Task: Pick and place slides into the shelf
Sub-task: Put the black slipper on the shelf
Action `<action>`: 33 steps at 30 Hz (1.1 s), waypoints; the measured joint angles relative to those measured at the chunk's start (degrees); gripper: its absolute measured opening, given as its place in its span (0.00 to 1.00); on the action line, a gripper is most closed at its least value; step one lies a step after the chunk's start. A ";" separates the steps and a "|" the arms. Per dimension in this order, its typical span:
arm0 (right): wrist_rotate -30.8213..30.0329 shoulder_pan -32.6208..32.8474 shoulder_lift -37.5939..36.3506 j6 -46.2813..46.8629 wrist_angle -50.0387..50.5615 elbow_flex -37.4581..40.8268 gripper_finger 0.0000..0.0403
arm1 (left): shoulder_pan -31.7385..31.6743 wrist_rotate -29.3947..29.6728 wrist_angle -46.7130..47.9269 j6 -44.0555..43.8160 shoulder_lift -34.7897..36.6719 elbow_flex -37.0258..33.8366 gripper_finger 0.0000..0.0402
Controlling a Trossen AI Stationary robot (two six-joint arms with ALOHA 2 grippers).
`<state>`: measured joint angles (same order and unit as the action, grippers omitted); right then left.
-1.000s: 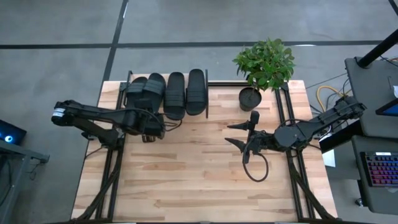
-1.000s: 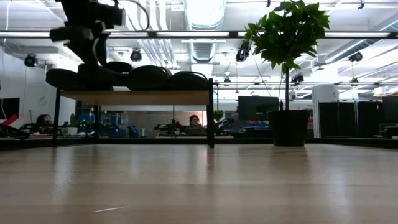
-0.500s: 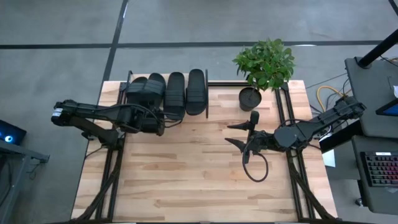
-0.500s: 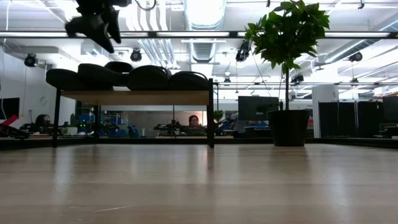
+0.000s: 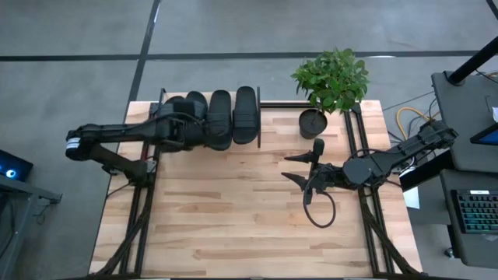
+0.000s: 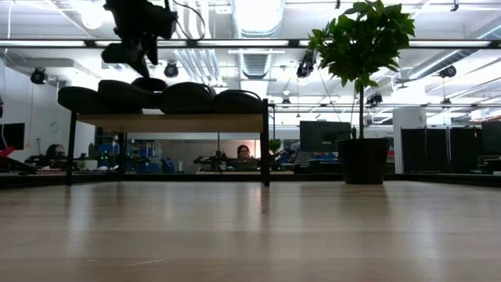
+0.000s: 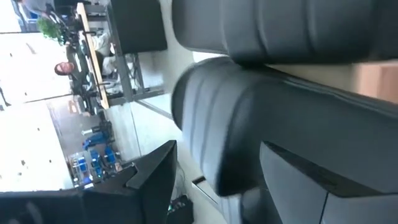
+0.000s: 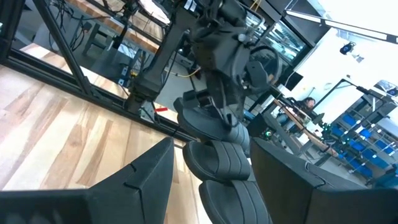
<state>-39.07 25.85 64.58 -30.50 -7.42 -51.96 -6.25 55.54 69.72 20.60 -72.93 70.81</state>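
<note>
Four black slides (image 5: 220, 117) lie side by side on the shelf (image 6: 172, 122) at the table's far left. The two leftmost overlap, and one (image 6: 149, 82) rides higher, its edge resting on its neighbour. My left gripper (image 5: 193, 128) hovers open just above these left slides (image 7: 249, 118), seen in the low view as my left gripper (image 6: 133, 56) with a small gap under it. My right gripper (image 5: 289, 168) waits open over the table's right half, pointing toward the shelf (image 8: 212, 146).
A potted plant (image 5: 331, 78) stands at the far right of the table, its dark pot (image 6: 362, 160) just beyond my right gripper. A cable loop (image 5: 319, 210) hangs below the right arm. Bare wooden tabletop (image 5: 233, 210) spans the middle and near side.
My left gripper has risen from the front of the left slides, then moved toward the table's far edge, and now sits above them. The slides stay on the shelf where they were.
</note>
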 joint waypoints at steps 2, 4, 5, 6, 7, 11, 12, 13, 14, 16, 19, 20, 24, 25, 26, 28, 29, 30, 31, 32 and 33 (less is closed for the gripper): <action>0.00 0.00 0.00 0.02 -0.02 0.00 0.50 | -1.09 -0.02 -2.54 2.53 0.00 0.00 0.53; 0.00 0.00 0.00 0.02 0.00 0.00 0.50 | -2.17 -1.06 -4.70 4.46 0.00 -0.01 0.53; -0.02 0.00 0.00 -0.04 0.00 0.00 0.50 | -2.73 -2.03 -5.25 5.44 0.00 -0.02 0.53; 0.00 0.00 0.00 -0.09 0.02 0.02 0.50 | -3.27 -2.93 -5.48 5.92 0.00 -0.02 0.53; 0.00 0.00 0.00 -0.07 0.04 0.00 0.50 | -3.81 -3.49 -5.52 6.34 0.00 -0.03 0.53; 0.00 0.00 0.00 -0.11 0.20 0.00 0.50 | -5.11 -4.31 -5.72 7.06 0.00 -0.31 0.53; 0.00 0.00 0.00 -0.13 0.20 0.01 0.50 | -5.39 -4.29 -5.77 7.12 0.00 -0.31 0.53; -0.01 0.00 0.00 -0.13 0.20 0.00 0.50 | -5.64 -4.29 -5.78 7.27 0.00 -0.31 0.53; 0.00 0.00 0.00 -0.13 0.22 0.00 0.50 | -5.94 -4.32 -5.86 7.29 0.00 -0.31 0.53; 0.00 0.00 0.00 -0.13 0.28 0.02 0.50 | -6.79 -4.68 -6.06 7.38 0.00 -0.41 0.53; 0.00 0.00 0.00 -0.12 0.28 0.00 0.50 | -8.19 -6.27 -6.83 7.86 -0.67 -0.79 0.53; -0.01 0.00 0.00 -0.11 0.30 0.01 0.50 | -8.58 -6.60 -6.87 7.95 -1.00 -0.93 0.53; -0.02 0.00 0.00 -0.11 0.37 0.00 0.50 | -9.59 -6.18 -8.27 8.42 -2.63 -1.01 0.51; -0.02 0.00 0.00 -0.11 0.39 0.00 0.50 | -9.97 -6.16 -8.18 8.71 -3.05 -1.01 0.49; -0.02 0.00 0.00 -0.11 0.41 0.00 0.50 | -10.27 -6.15 -8.12 8.87 -3.59 -1.01 0.46; -0.02 0.00 0.00 -0.06 0.57 0.00 0.50 | -10.60 -5.81 -8.08 8.87 -4.51 -1.01 0.40; -0.02 0.00 0.00 -0.07 0.72 0.01 0.50 | -10.89 -5.58 -8.06 8.91 -4.87 -1.01 0.37; -0.01 0.00 0.00 -0.07 0.83 0.01 0.50 | -11.09 -5.52 -8.07 9.08 -5.10 -0.99 0.33; -0.01 0.00 0.00 -0.06 0.83 0.01 0.50 | -11.28 -5.45 -8.08 9.51 -5.32 -0.94 0.29; -0.02 0.00 0.00 0.02 0.83 0.00 0.50 | -11.43 -5.39 -8.09 9.80 -5.51 -0.87 0.25; -0.02 0.00 0.00 0.04 0.83 0.02 0.50 | -11.62 -5.32 -8.11 9.83 -5.66 -0.87 0.21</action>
<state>-39.09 25.85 64.58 -30.46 -6.59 -51.94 -17.87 50.22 61.61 30.44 -78.58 69.93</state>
